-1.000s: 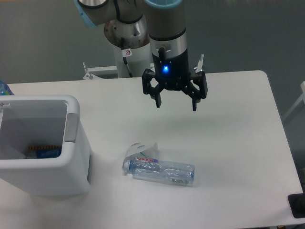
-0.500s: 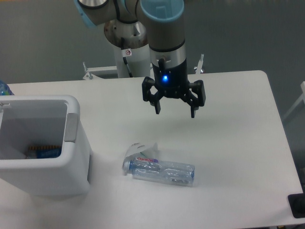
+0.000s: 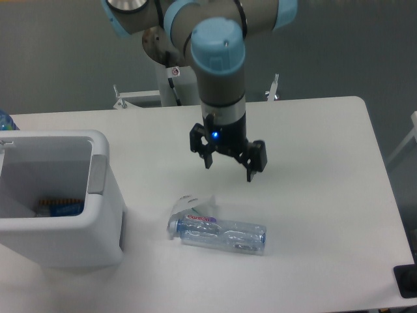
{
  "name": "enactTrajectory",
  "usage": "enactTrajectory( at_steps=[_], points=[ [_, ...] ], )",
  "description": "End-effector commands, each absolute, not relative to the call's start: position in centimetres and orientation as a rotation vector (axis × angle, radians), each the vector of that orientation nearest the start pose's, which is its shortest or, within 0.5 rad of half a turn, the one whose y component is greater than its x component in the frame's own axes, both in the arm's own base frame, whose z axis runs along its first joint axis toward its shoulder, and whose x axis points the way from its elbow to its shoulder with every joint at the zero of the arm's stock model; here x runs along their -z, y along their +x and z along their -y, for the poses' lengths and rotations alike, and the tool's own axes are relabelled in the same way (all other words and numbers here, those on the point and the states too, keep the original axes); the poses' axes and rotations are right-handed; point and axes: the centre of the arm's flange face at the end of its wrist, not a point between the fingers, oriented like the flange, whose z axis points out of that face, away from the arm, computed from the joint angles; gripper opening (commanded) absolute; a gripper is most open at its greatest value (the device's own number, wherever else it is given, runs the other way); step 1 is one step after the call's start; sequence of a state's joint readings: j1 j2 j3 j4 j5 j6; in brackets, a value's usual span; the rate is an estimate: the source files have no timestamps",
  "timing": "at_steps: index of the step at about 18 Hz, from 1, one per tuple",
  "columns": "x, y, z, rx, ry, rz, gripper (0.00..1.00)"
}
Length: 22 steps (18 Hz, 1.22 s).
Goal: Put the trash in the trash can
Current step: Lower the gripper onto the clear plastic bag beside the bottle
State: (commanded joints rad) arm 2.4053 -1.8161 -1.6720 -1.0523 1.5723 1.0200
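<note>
A white trash can [image 3: 62, 212] stands at the left edge of the white desk [image 3: 326, 195], its grey panel facing the desk's middle; inside it, low against the near wall, lies a small item with a blue label [image 3: 60, 207]. To its right, near the front of the desk, a crumpled white paper wad [image 3: 193, 204] sits touching the neck end of a clear plastic bottle [image 3: 221, 235], which lies on its side with its red-and-purple label toward the wad. Above and just behind the pair hangs the robot arm's [image 3: 218, 65] black claw [image 3: 228, 168], a blue light glowing on its body, its two fingers spread wide apart and holding nothing, well clear of the desk surface and of both pieces of trash. The arm's base [image 3: 171, 72] rises behind the far edge of the desk against a grey wall.
</note>
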Motion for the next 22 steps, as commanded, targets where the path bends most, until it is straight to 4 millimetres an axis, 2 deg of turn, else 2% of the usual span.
enactTrajectory(
  at_steps=[4,12,17,22],
  points=[
    [-32.4,-34.4,-50.8,-0.142,-3.054,-0.329,1.0],
    [-27.0,-33.9,-52.4,-0.036,-3.106,-0.397,1.0],
    [-25.1,-33.7,-52.8,-0.012,-3.123,-0.407,1.0],
    [-23.8,-32.6,-52.7,0.007,-3.131,-0.43,0.99]
  ],
)
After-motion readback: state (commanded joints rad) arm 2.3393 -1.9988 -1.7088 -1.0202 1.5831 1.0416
